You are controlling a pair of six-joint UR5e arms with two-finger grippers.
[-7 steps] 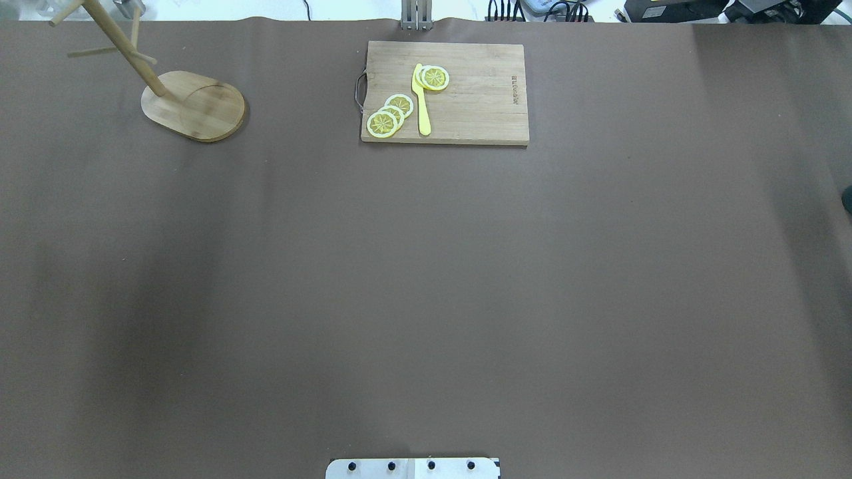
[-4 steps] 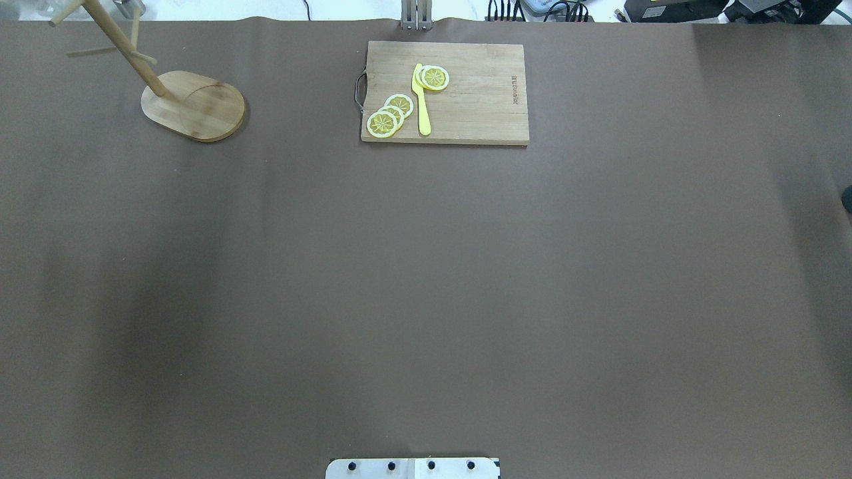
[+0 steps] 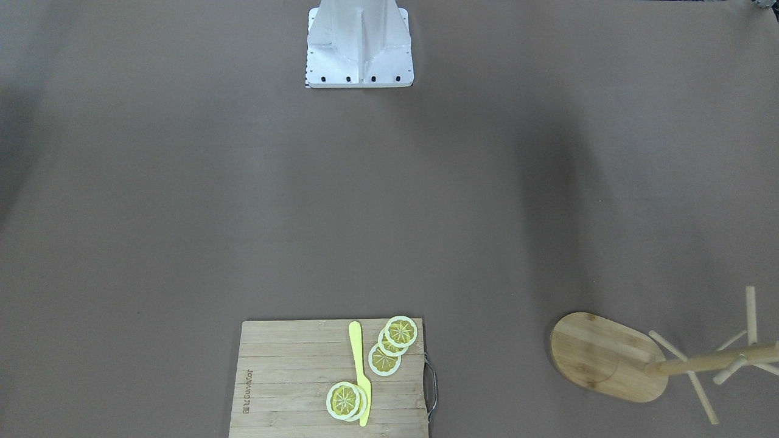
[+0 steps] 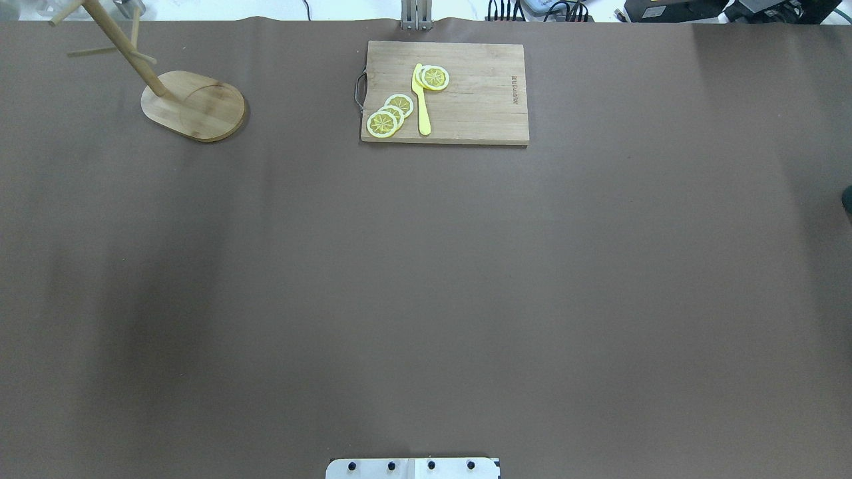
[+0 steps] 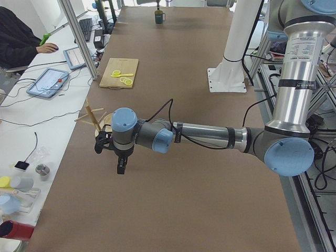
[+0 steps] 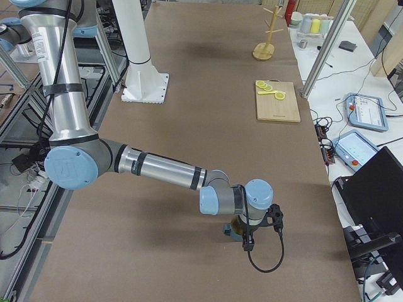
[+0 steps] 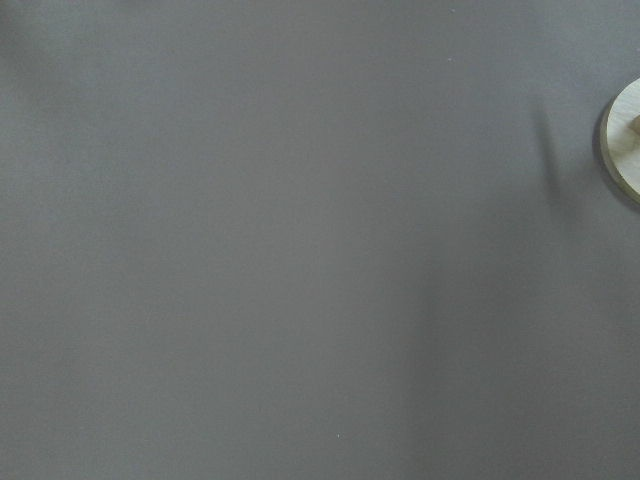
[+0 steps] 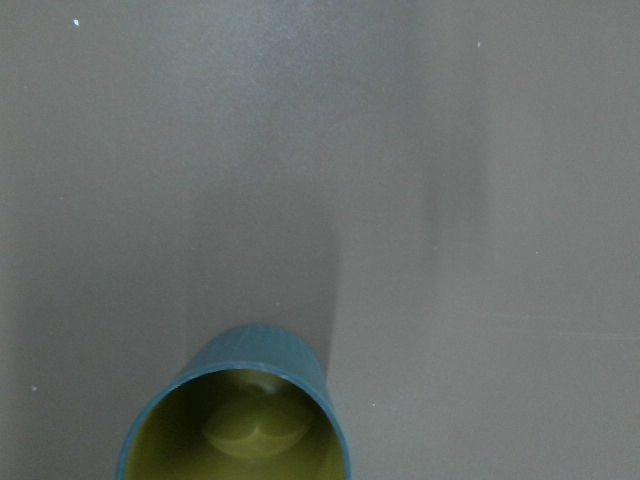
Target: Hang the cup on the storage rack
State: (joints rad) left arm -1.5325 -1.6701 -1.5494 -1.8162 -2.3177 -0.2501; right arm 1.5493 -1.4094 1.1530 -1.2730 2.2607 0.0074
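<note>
Teal cup [image 8: 236, 410] cut off below; left tool [image 5: 119, 165], right tool [image 6: 247, 240]: opening cannot be told.

Storage rack [image 3: 608, 356] probably upright, top cropped; cutting board [image 3: 286, 377] well apart.

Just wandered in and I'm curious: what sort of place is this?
Most likely a robotics lab, not a kitchen: industrial robot arms reaching over a brown-covered table, an operator at a side bench with tablets and cables, and kitchen props, a cutting board and a mug rack.
</note>
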